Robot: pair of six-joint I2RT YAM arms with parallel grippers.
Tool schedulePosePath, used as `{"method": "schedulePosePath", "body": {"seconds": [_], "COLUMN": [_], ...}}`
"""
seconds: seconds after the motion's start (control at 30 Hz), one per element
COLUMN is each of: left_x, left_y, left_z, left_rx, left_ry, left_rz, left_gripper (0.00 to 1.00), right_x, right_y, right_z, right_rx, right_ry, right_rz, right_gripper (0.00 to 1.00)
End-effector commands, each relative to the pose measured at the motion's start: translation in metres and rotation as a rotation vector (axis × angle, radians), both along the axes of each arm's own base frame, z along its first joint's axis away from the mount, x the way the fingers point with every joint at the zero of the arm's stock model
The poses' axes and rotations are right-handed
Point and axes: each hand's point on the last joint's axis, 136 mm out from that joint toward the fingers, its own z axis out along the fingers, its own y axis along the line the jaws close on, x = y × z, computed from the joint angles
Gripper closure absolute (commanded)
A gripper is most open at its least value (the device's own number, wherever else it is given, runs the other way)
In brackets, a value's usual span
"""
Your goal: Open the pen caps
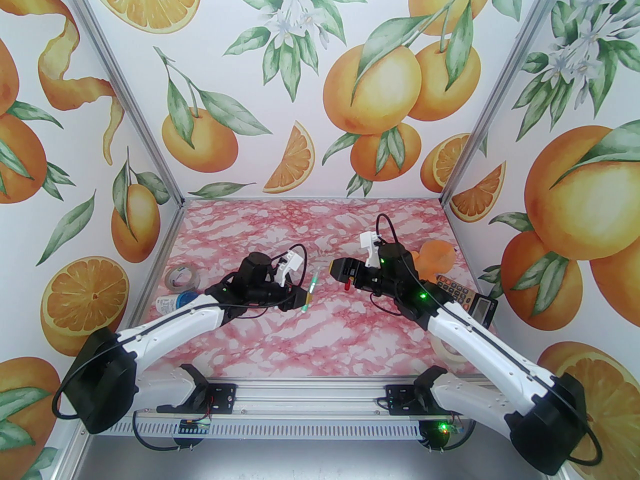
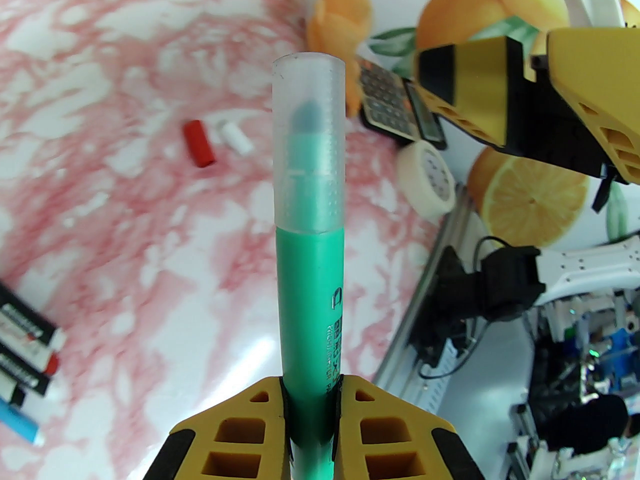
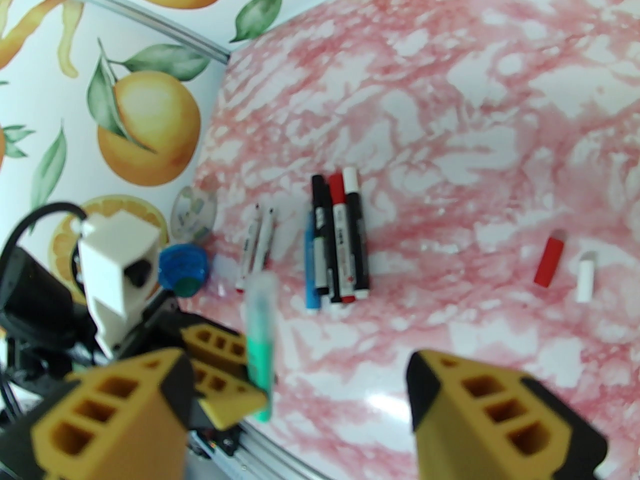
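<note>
Between the yellow pads of our left tool [image 2: 311, 393] we hold the green pen [image 2: 310, 288] low on its barrel, clenched tight. The clear cap [image 2: 309, 143] points away from the wrist and sits fully seated. Our right tool [image 3: 300, 398] hangs released, jaws wide with nothing between them, near the pen but apart from it.

We judge the step in hand to be the approach to that cap. To do it well, we should centre the cap between the open jaws and close on the clear sleeve above its lower rim, never on the green barrel. Then we pull straight along the pen's axis while the left tool holds firm; a sideways tug would likely lever the pen out of the grip.

The left wrist view gives us the fine detail: the dark tip inside the cap and the rim where cap meets barrel. The right wrist view shows the pen sitting off-centre, toward its left finger. Farther out on the worktop [image 3: 450, 118] it shows 2 slim white pens [image 3: 260, 248], a row of 5 thicker pens [image 3: 340, 248], and a loose red cap [image 3: 548, 262] just beside a loose white cap [image 3: 585, 275]. The top view adds the layout: the 2 tools face each other with a gap between.
</note>
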Motion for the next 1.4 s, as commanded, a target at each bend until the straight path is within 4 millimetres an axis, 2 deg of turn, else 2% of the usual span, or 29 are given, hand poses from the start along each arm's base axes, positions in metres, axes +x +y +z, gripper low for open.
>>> {"method": "schedulePosePath", "body": {"seconds": [0.0,0.37,0.63,1.0,1.37], "left_x": [0.001,-0.006,-0.008,-0.011,-0.012], "left_y": [-0.022,-0.046,-0.052,-0.056,-0.057], "left_z": [0.029,0.042,0.042,0.042,0.042], "left_rx": [-0.089,-0.15,-0.179,-0.206,-0.208], "left_ry": [-0.045,-0.046,-0.028,-0.014,-0.01], "left_rz": [-0.055,-0.105,-0.127,-0.145,-0.149], "left_gripper": [0.86,0.87,0.87,0.87,0.87], "right_x": [0.009,0.013,0.014,0.015,0.015], "right_y": [0.006,0.014,0.015,0.016,0.014], "right_z": [0.015,0.009,0.01,0.009,0.006], "right_rx": [0.005,-0.007,-0.002,0.003,-0.006], "right_ry": [-0.049,-0.038,-0.039,-0.039,-0.037], "right_rz": [-0.006,0.004,0.002,0.0,-0.003], "right_gripper": [0.28,0.41,0.51,0.58,0.7]}}
